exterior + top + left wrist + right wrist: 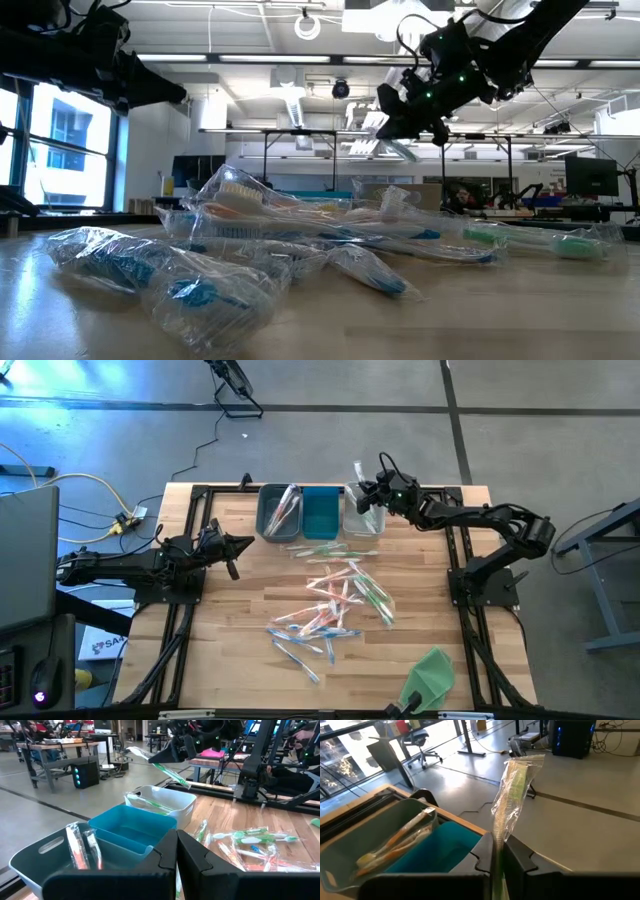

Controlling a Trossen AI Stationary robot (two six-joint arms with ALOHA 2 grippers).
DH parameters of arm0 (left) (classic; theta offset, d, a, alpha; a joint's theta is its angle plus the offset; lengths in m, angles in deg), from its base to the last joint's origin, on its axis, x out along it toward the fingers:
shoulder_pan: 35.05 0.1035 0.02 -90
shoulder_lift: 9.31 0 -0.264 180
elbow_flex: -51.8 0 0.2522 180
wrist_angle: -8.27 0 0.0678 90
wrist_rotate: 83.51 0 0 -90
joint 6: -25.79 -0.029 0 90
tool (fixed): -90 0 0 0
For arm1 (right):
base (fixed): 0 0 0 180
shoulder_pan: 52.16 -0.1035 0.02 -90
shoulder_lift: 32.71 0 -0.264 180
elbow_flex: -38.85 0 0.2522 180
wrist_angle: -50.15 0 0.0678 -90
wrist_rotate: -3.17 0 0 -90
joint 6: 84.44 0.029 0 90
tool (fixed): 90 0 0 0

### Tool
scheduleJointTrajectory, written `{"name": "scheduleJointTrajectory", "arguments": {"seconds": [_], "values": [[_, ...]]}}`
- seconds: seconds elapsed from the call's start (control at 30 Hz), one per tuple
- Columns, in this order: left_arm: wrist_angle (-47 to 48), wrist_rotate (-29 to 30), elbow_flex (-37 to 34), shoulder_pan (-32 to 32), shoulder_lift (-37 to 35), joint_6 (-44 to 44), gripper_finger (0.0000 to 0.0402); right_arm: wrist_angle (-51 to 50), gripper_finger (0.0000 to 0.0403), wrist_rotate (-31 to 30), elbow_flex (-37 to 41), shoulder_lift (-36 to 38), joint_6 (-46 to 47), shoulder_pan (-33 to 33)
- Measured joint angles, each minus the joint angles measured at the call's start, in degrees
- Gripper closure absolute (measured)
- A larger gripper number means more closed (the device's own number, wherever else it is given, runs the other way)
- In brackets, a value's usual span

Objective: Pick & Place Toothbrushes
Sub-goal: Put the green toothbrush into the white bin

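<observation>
Many wrapped toothbrushes [335, 600] in pink, blue and green lie loose on the wooden table [230, 610]; they also show close up as a pile of toothbrushes [300, 240] in the low view. My right gripper [366, 491] hangs over the white bin [362, 512] at the far edge, shut on a green toothbrush [172, 774] in a clear wrapper. The white bin [170, 800] holds another green one. Orange toothbrushes [395, 842] lie in the grey bin [278, 510]. My left gripper [240, 543] waits shut at the table's left, holding nothing. My right gripper pinches the wrapped green toothbrush between its two fingers [512, 857], partway along its length [496, 847]. The toothbrush runs roughly along the fingers, and its wrapped end [517, 775] sticks out well past the fingertips. It is lifted clear, slanting above the white bin.
A teal bin [322, 510] stands between the grey and the white bin, with nothing showing in it. A green cloth [430, 675] lies at the near right corner. Black frame rails [185, 610] run along both sides of the table.
</observation>
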Motion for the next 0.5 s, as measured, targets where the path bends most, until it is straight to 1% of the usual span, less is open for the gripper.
{"name": "scheduleJointTrajectory", "arguments": {"seconds": [0.23, 0.4, 0.5], "values": [[-0.45, 0.07, 0.0, 0.0, 0.0, 0.0, 0.04, 0.77, 0.0391, 0.45, 0.0, 0.0, -0.13, -0.04], [-1.56, 0.13, 0.0, 0.0, 0.0, 0.0, 0.04, 4.09, 0.0391, 4.77, 0.0, 0.0, -1.05, -0.04], [-2.25, 0.11, 0.0, 0.0, 0.0, 0.01, 0.04, 3.88, 0.0391, 4.97, 0.0, 0.0, -1.43, -0.44]]}}
